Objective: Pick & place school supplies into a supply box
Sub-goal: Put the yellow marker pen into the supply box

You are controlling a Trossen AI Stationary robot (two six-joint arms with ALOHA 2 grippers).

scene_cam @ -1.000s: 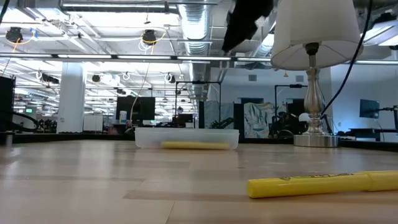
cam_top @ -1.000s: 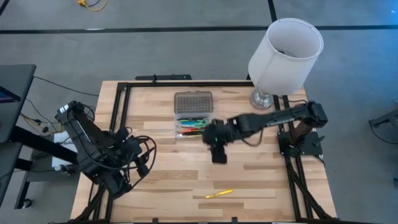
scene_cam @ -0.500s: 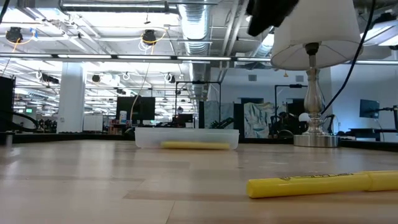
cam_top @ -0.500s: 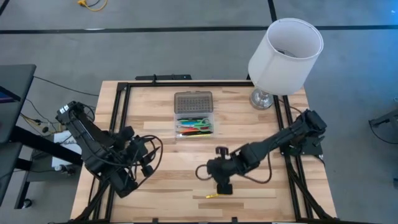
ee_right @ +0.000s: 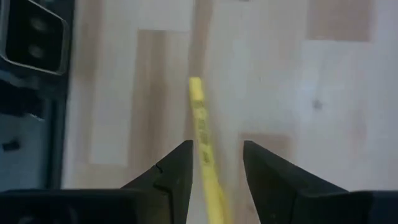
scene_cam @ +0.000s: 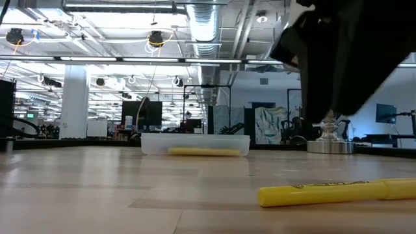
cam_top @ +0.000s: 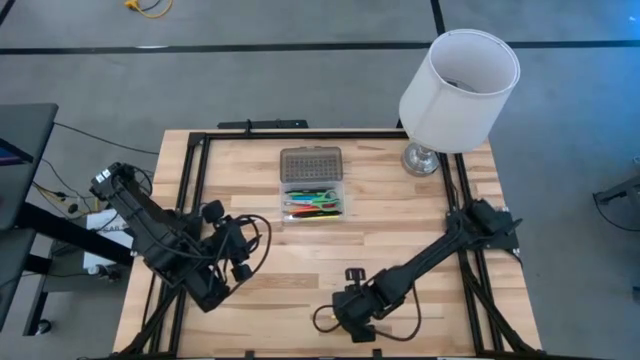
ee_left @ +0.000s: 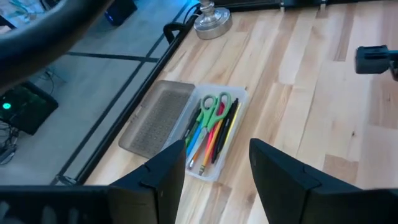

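Observation:
A yellow marker lies flat on the wooden table close to its near edge; in the low view the marker lies alone. My right gripper hangs open above it, pointing steeply down, one finger on either side of the marker, touching nothing. In the high view the right gripper hides the marker. The supply box stands open at the table's far middle, holding coloured pens and green-handled scissors, its grey lid flat behind it. My left gripper waits open at the left, aimed at the box.
A white-shaded lamp stands at the far right corner, its metal foot on the table. Black frame rails run along the table's sides. Bare wood lies between the box and the marker.
My right gripper has swung from beside the supply box toward the table's near edge and come down over the yellow marker, dropping lower in the low view. My left gripper has swung a little toward the table's middle. The marker and box have stayed put.

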